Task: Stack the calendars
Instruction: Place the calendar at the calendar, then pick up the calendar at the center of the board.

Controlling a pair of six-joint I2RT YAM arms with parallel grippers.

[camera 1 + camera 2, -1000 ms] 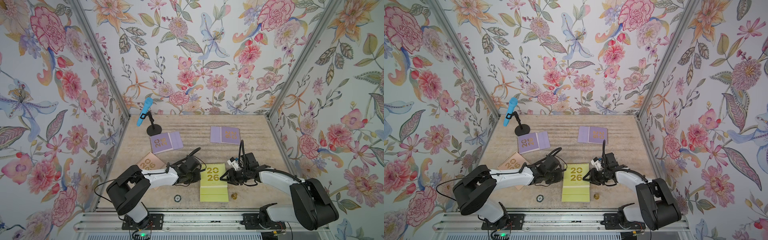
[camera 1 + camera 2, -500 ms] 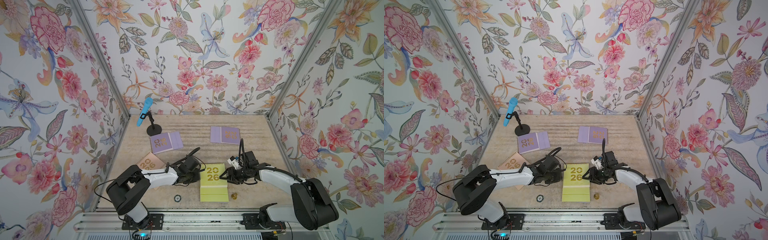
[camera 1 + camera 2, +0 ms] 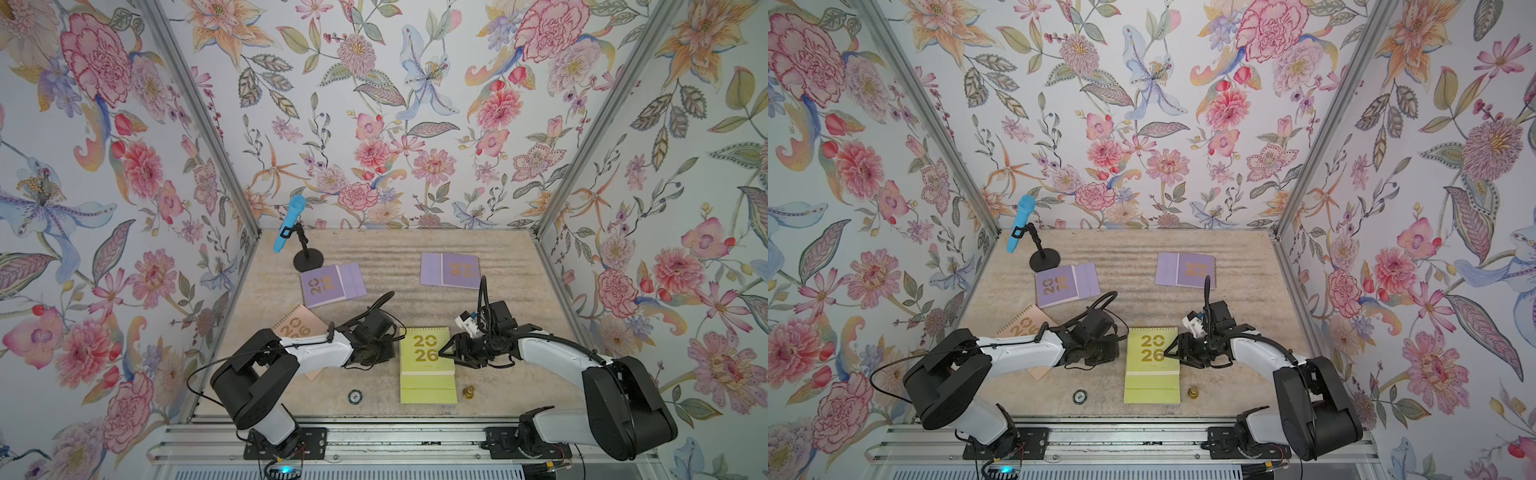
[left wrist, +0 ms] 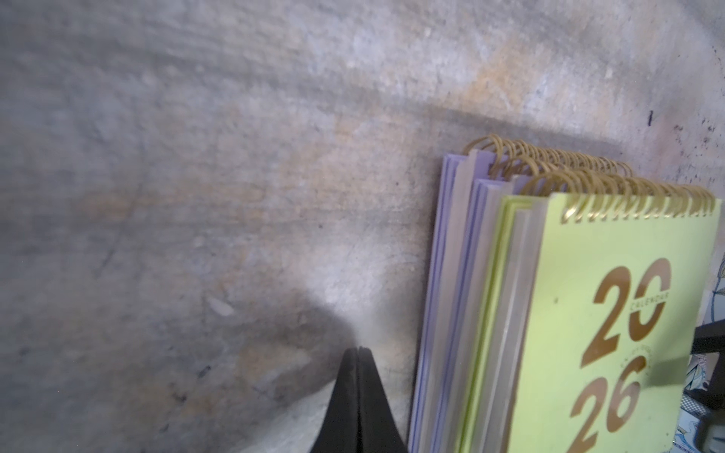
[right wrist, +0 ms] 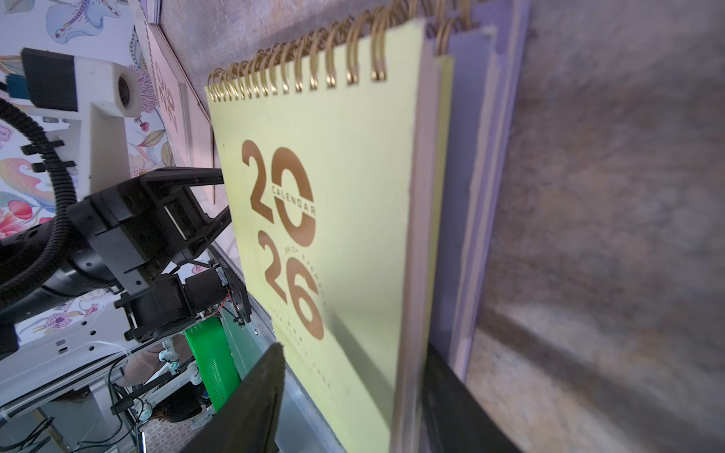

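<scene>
The yellow-green calendar [image 3: 426, 361] [image 3: 1152, 361] lies on top of two lilac calendars [image 4: 451, 274] near the table's front. My right gripper [image 3: 446, 353] [image 5: 353, 349] is open astride the stack's right edge: one finger hangs above the yellow-green cover, the other sits just under that calendar. At the stack's left side my left gripper [image 3: 390, 353] [image 4: 357, 351] is shut on nothing, tips on the table. Another lilac calendar [image 3: 332, 284] lies at back left, and one more lilac calendar [image 3: 451, 270] at back right. The peach calendar [image 3: 297, 326] is partly hidden under my left arm.
A blue microphone [image 3: 291, 224] on a black stand [image 3: 308, 262] is at the back left. A small round disc [image 3: 354, 397] and a small brass piece [image 3: 468, 392] lie near the front edge. Floral walls close three sides.
My right gripper's jaws have widened around the edge of the yellow-green calendar. The left arm has moved a little to the left, away from the stack; the calendars have stayed where they were.
</scene>
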